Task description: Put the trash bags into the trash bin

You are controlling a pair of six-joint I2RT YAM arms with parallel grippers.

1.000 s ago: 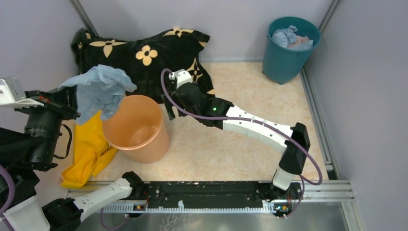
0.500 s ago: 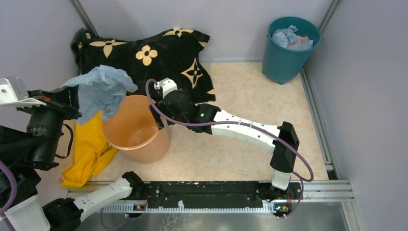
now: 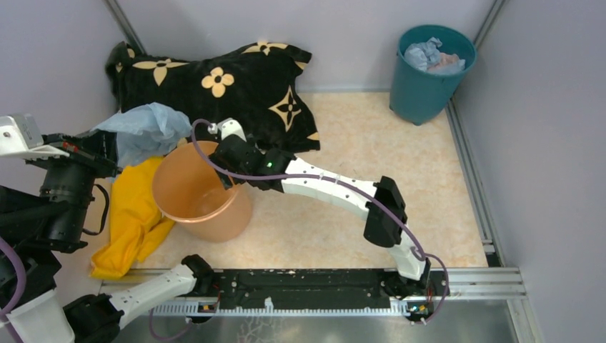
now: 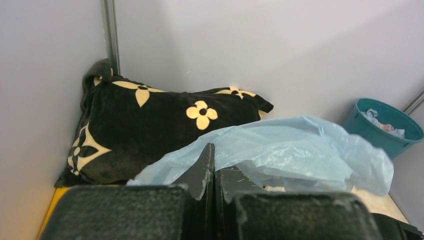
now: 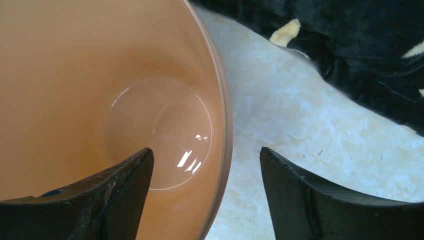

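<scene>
The peach-orange trash bin point(image 3: 182, 187) stands upright at the left of the floor, with nothing in it. My left gripper point(image 3: 114, 150) is shut on a pale blue trash bag point(image 3: 146, 132) and holds it in the air just left of the bin's far rim. In the left wrist view the bag point(image 4: 300, 155) drapes over my closed gripper point(image 4: 215, 160). My right gripper point(image 3: 227, 171) is open and straddles the bin's right rim point(image 5: 225, 125): one finger is inside the bin, the other outside over the floor. The gripper point(image 5: 205, 165) touches nothing that I can see.
A black pillow with cream flowers point(image 3: 214, 78) lies against the back wall. A yellow cloth point(image 3: 132, 221) lies on the floor left of the bin. A dark teal bucket point(image 3: 429, 71) with crumpled film in it stands at the back right corner.
My right arm has swung left from beside the bin until its open gripper straddles the bin's right rim. The lower edge of the bag in my left gripper has risen and the bag looks more gathered.
</scene>
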